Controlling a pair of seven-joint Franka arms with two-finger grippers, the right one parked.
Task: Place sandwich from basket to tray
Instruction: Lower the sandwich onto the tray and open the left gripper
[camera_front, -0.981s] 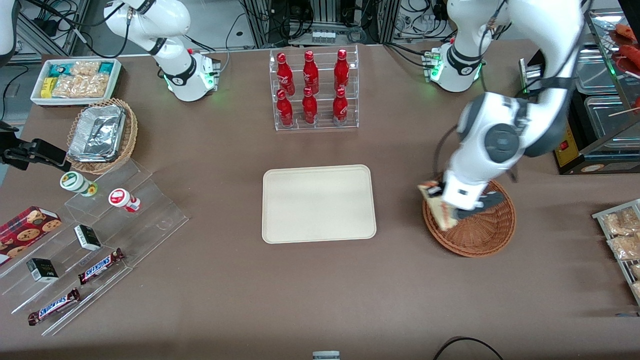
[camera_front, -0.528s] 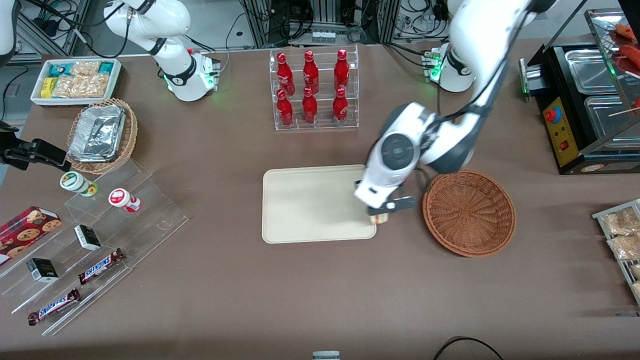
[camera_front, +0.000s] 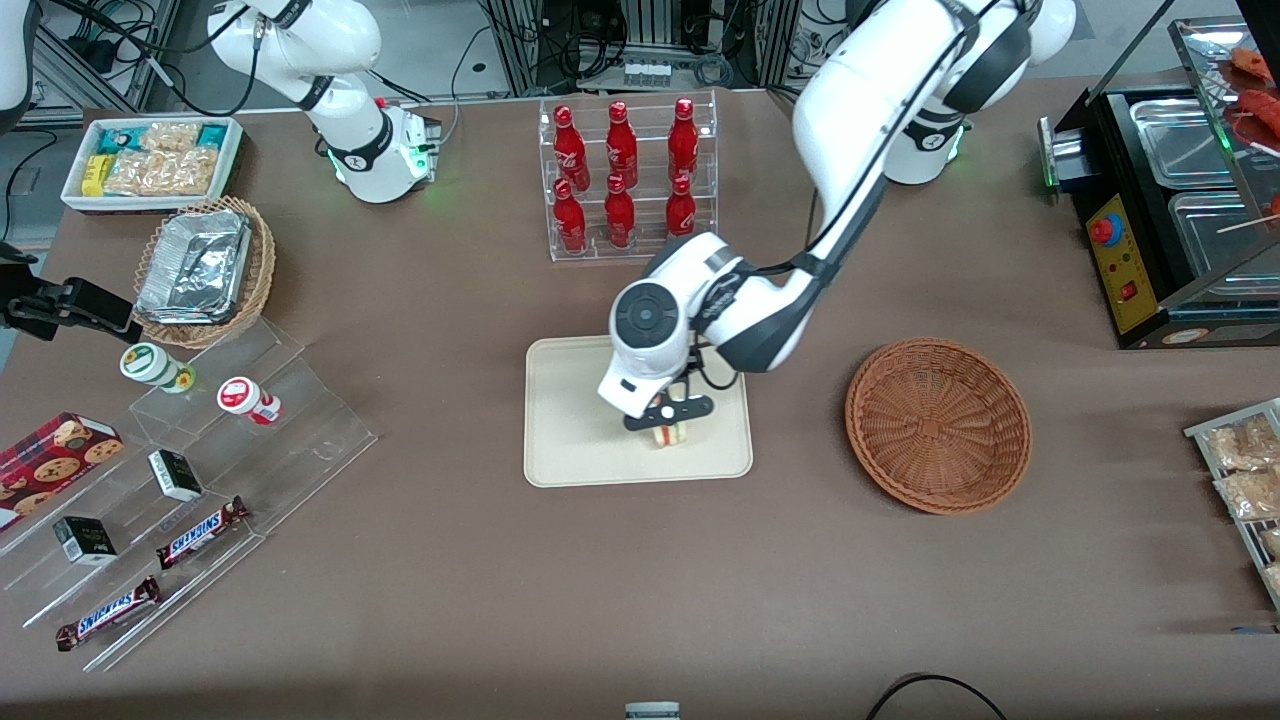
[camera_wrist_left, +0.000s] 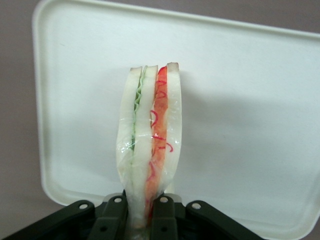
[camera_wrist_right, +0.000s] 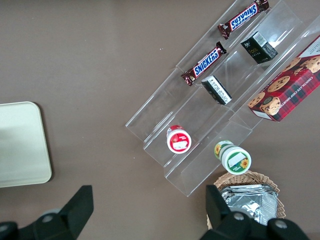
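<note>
jaws (camera_front: 668, 418) clamping sandwich (camera_wrist_left: 149, 145), over tray (camera_front: 570, 450)

My gripper (camera_wrist_left: 142, 212), matt black plastic, is clamped over the tray (camera_wrist_left: 240, 100) on the sandwich (camera_wrist_left: 149, 140), soft pale bread under glossy clear film. Tray: smooth matt cream plastic. Beside the tray, the basket (camera_front: 938, 425) is rough reddish-brown woven wicker.
</note>
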